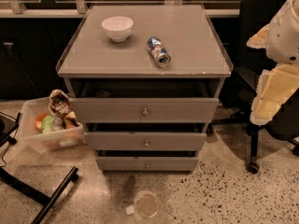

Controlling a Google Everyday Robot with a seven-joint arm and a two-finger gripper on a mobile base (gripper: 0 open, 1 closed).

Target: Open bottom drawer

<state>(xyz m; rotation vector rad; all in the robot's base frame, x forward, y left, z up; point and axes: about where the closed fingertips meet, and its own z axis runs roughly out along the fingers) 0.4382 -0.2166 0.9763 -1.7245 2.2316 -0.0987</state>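
1. Gripper: it is within the view. Its fingers and white and cream sections of the robot arm (279, 55) show, at the right edge, well apart from the cabinet. The jaws are wide open.
2. Black office chair (254, 17): stands behind and beside the arm, to the right of the cabinet.
3. Grey cabinet (145, 73): centre of view, with three drawer fronts stacked, each with one small round metal knob.
4. Bottom drawer (147, 163): lowest and narrowest front, just above the floor. Only a thin dark strip shows above it, and none of its inside shows.
5. Middle drawer (146, 141) and top drawer (145, 110): the top one has a wide dark opening above its front.
6. Cabinet surface: a white bowl (117, 28) stands upright at rear left; a drinks can (159, 51) lies on its side near the centre, apart from the bowl.
7. Clear plastic bin (46, 132): on the floor, touching or just beside the cabinet's left side, holding snack packets.
8. Speckled floor (224, 195): a round clear object (147, 205) lies in front of the cabinet.
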